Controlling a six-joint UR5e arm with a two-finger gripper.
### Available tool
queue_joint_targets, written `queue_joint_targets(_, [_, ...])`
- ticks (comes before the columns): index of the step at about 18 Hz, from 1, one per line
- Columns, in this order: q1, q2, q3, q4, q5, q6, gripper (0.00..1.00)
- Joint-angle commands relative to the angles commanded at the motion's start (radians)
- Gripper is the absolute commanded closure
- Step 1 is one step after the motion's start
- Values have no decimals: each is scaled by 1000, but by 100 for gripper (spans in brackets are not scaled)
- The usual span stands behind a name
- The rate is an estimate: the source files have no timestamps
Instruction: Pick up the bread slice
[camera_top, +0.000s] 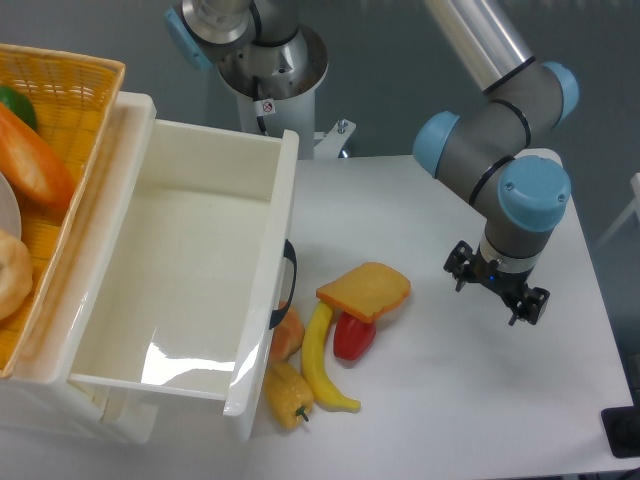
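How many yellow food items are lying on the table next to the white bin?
3: the bread slice resting on the red pepper, the banana just left of it, and a yellow pepper against the bin. Others could be hidden behind the bin wall.

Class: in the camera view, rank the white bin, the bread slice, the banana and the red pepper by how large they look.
1. White bin
2. Banana and bread slice: alike, not ranked
3. Red pepper, partly hidden under the bread slice
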Motion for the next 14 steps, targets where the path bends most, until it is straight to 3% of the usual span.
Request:
queue_joint_targets(6, [2, 3, -28, 9, -28, -18, 0])
queue_joint_targets(8, [14, 5, -34, 15, -93, -21, 0])
queue_joint_targets(14, [3, 40, -118, 14, -132, -15, 0])
